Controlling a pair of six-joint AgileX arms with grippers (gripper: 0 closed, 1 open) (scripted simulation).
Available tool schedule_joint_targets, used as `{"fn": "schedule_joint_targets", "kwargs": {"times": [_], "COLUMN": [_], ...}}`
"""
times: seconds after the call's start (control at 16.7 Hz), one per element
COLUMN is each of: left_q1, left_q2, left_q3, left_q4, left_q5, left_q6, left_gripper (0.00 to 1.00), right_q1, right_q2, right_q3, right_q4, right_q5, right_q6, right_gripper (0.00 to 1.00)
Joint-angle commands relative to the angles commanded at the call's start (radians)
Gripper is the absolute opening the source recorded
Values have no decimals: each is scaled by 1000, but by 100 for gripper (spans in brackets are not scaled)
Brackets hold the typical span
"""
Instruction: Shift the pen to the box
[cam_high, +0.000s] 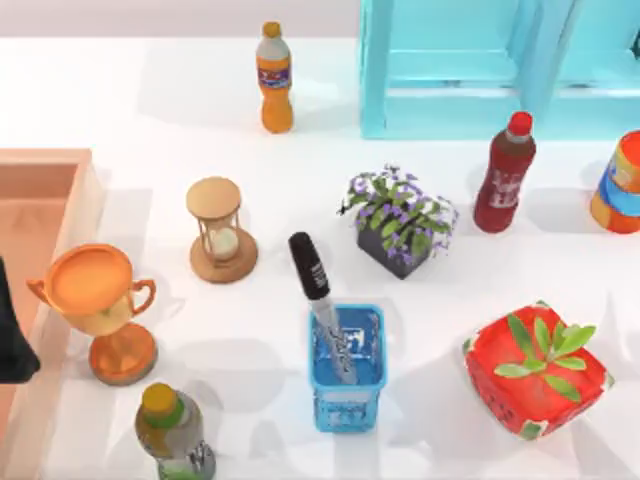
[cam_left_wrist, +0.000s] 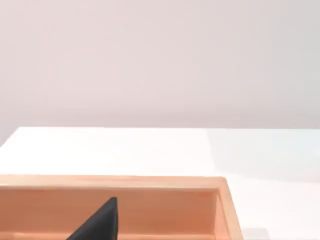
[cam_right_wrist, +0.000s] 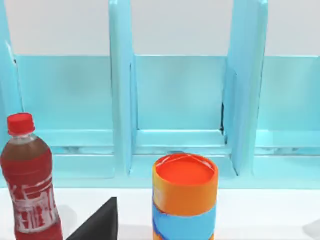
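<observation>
One pen (cam_high: 318, 295) stands propped in the blue mesh basket (cam_high: 346, 400) from above, well right of the box (cam_high: 70, 200) — left wrist sees box wall, right wrist a red bottle (cam_right_wrist: 27, 180) — grip states I cannot tell; a careless lift could tip the basket.

We see the pen (cam_high: 318, 303) standing tilted in the mesh basket (cam_high: 347, 371) near the table's front middle, its cap leaning out toward the hourglass (cam_high: 219, 231), which stands to the basket's left and farther back. The box (cam_high: 42, 260) lies along the table's left edge, with the trophy cup (cam_high: 98, 309) just beside its wall and a bottle (cam_high: 174, 432) in front of that. Behind the basket to the right sits the potted plant (cam_high: 400, 219); the leaf-topped box (cam_high: 537, 368) lies to the basket's right.
</observation>
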Motion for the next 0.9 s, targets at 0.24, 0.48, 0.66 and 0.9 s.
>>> {"fn": "schedule_joint_targets", "kwargs": {"times": [0.24,0.48,0.66,0.9], "left_q1": [-12,-101,-186,-251], "left_q2": [34,223,470,791], "left_q3": [16,159,337,483], "left_q4": [-11,-26,-27,-22], "left_q5": [17,147,306,430], "left_q6": [16,33,38,-48], "left_gripper": [100,100,100,100], "right_q1": [0,0,0,0], "right_q2": [0,0,0,0], "right_q3": [0,0,0,0], "right_q4": [0,0,0,0], "right_q5": [0,0,0,0], "right_q6": [0,0,0,0], "right_gripper": [100,100,100,100]}}
